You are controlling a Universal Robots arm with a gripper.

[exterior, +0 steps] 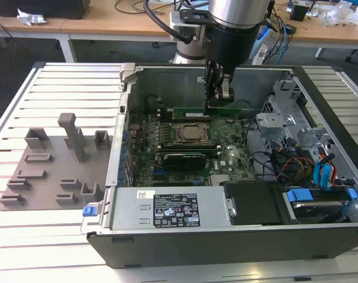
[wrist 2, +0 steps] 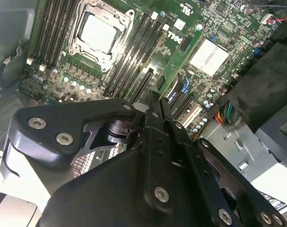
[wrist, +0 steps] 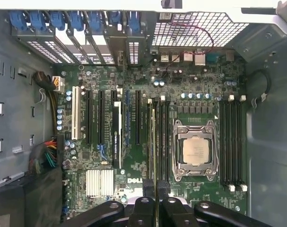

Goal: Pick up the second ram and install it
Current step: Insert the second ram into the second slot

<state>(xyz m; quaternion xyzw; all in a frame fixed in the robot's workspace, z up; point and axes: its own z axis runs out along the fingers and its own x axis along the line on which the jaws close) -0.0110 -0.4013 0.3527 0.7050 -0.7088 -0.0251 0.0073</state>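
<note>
Inside the open case (exterior: 226, 244), the gripper (exterior: 216, 106) was clamped on the ram (exterior: 190, 112). In both wrist views its fingers (wrist: 163, 194) were drawn together on the thin stick. The ram (wrist: 154, 142) stood on edge, running along the memory slots (wrist: 161, 137). It lay over the bank just beside the socket (wrist: 195, 150), on the side toward the card slots (wrist: 89, 118). Whether it touched a slot could not be told.

The case held the board (exterior: 232, 156), with a power supply (exterior: 173, 209) along the near wall in the exterior view. A drive cage (exterior: 285, 127) and loose cables (exterior: 291, 165) sat at that view's right. The case walls stood well apart from the ram, and the room above the board around it was open. A second bank of slots (wrist: 230, 142) flanked the socket's other side.

Outside, at the exterior view's left, a grey tray (exterior: 46, 177) with moulded blocks (exterior: 72, 132) lay on the slatted table (exterior: 66, 88), well apart from the gripper.
</note>
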